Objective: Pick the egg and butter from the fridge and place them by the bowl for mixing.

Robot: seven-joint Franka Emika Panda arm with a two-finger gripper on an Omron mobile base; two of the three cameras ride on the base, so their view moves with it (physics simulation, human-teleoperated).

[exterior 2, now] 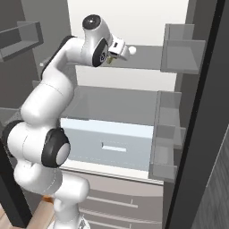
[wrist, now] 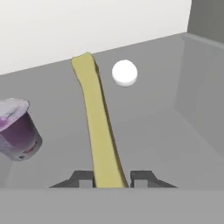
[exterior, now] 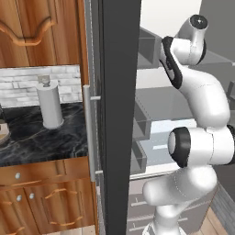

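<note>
Yellow butter (wrist: 97, 127) between hand (wrist: 112, 178) fingertips, egg (wrist: 124, 72) beyond

In the hand view, the butter (wrist: 98, 131) runs lengthwise between the gripper (wrist: 111, 178) fingertips and away across a fridge shelf (wrist: 166, 131). The egg (wrist: 124, 72) sits on the shelf just right of the butter's far end, and a yogurt cup (wrist: 17, 129) stands well to its left

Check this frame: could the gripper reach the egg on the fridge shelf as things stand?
Probably not yet: the gripper sits around the butter, so its jaws are taken. Otherwise the shelf up to the egg is bare.
</note>
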